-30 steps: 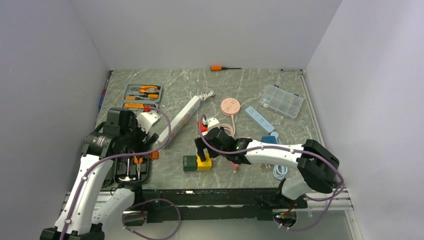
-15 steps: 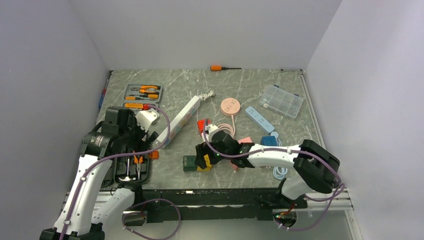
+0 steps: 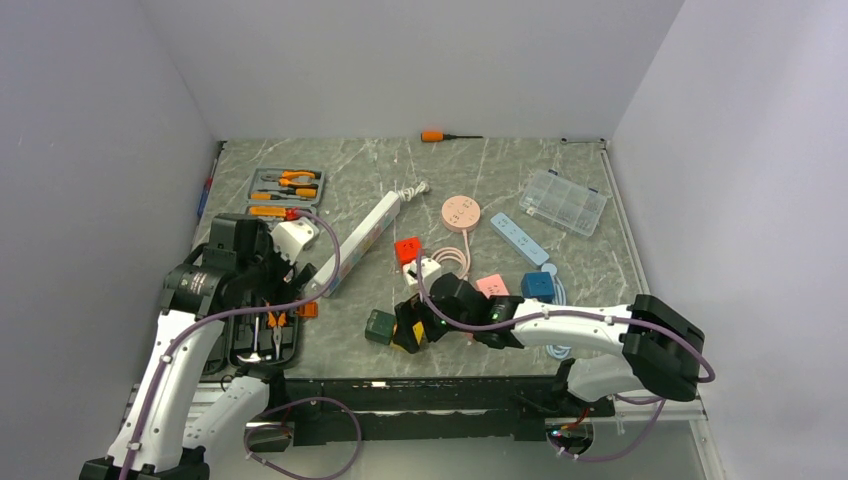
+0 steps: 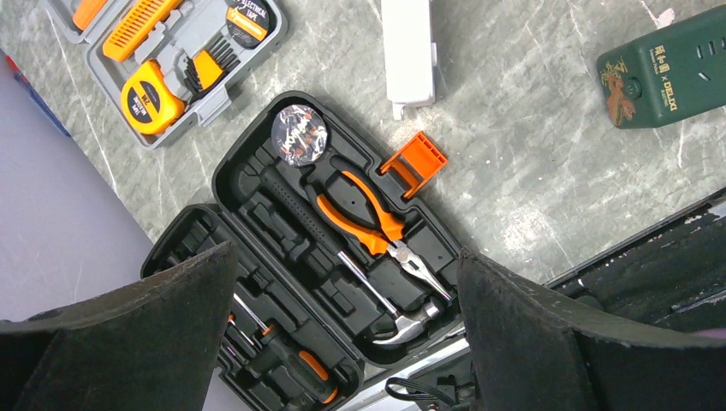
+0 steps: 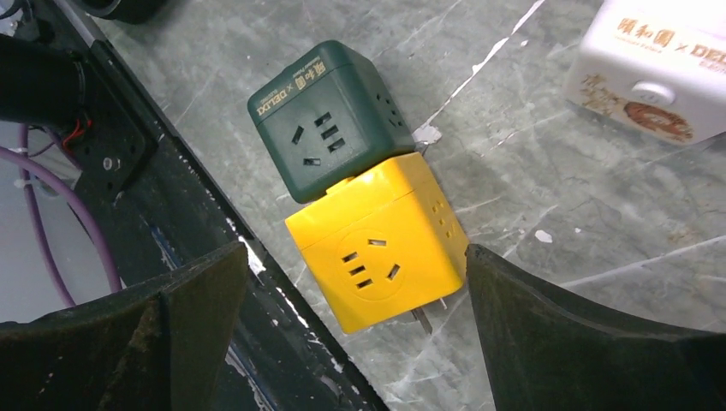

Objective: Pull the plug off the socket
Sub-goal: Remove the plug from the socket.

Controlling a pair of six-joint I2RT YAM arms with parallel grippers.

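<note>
The long white power strip [image 3: 365, 240] lies slanted at mid-left, with a coiled white cable [image 3: 412, 190] at its far end. Its near end shows in the left wrist view [image 4: 408, 51]. I see no plug standing in it. My left gripper [image 3: 272, 288] is open and empty above the black tool case [image 4: 342, 248], just left of the strip's near end. My right gripper [image 5: 355, 334] is open, straddling a yellow cube socket [image 5: 377, 253] that is joined to a green cube socket [image 5: 330, 116]. The yellow cube's metal prongs [image 5: 421, 319] show at its lower edge.
A red cube [image 3: 407, 248], white cube [image 3: 425, 268], pink cube [image 3: 491, 286] and blue cube [image 3: 538, 285] lie mid-table. Further back are a pink disc [image 3: 461, 212], light-blue strip [image 3: 518, 238], clear organizer [image 3: 563, 201], orange screwdriver [image 3: 435, 136] and grey tool tray [image 3: 285, 190]. The table's near edge [image 5: 197, 223] is close.
My right gripper has moved toward the near edge and now sits over the yellow cube. The green and yellow cubes have turned slightly. The red and white cubes are uncovered. The left arm is still.
</note>
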